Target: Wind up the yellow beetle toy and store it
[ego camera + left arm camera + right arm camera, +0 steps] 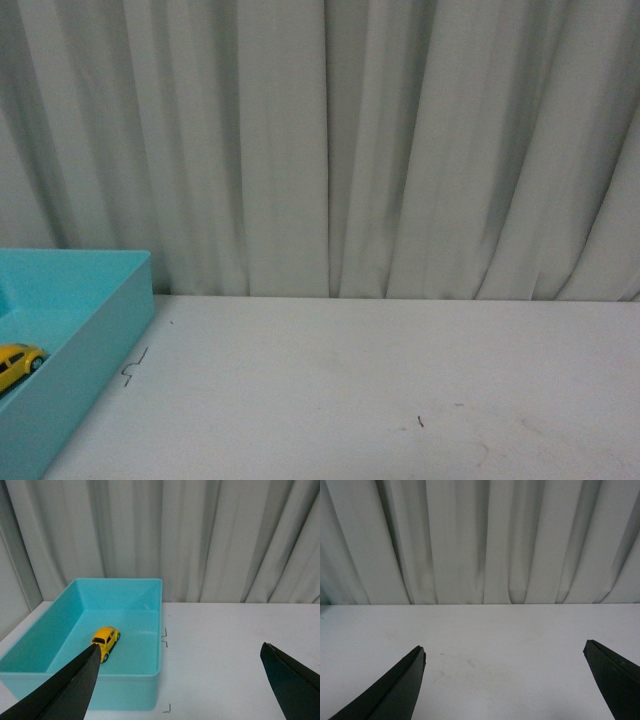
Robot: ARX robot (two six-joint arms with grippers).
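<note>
In the front view, the beetle is sitting inside the teal bin at the far left, cut by the frame edge; neither arm is showing, and the white table is stretching away to the right.

In the left wrist view, the left gripper is hanging released, jaws wide apart, above the near rim of the bin. The beetle is resting on the bin floor, ahead of the gripper and toward one finger, its long axis running diagonally, tail pointing away.

In the right wrist view, the right gripper is also gaping open over bare table, no toy showing. The left arm looks nearer.
</note>
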